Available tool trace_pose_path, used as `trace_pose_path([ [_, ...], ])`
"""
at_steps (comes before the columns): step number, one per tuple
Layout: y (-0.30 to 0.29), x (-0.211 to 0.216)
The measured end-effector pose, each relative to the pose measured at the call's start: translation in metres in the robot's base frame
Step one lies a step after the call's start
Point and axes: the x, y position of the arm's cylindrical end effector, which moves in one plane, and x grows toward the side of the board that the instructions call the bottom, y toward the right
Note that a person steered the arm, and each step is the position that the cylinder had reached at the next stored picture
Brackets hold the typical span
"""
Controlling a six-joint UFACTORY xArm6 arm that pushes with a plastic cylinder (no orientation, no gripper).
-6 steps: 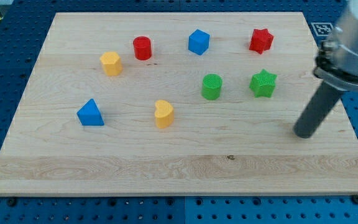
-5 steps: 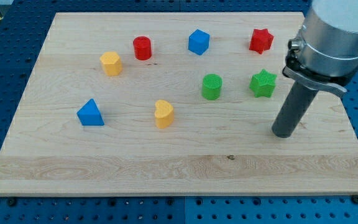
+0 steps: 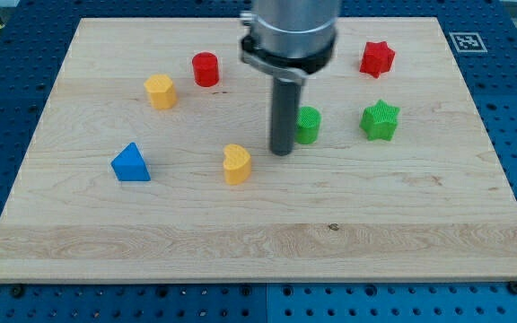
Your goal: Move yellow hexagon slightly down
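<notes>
Wooden board on blue pegboard.
Yellow hexagon: upper left of board, left of red cylinder, untouched.
My tip: mid-board, just left of green cylinder, right of yellow heart, well apart from yellow hexagon. Plain rod, no fingers, nothing held.
Blue triangle: lower left.
Green star, red star: right side.
Blue cube: hidden behind arm.
</notes>
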Motion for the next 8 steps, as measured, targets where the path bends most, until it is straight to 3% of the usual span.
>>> trace_pose_path([
  [2,-0.128,-0.022],
  [8,-0.195,-0.133],
])
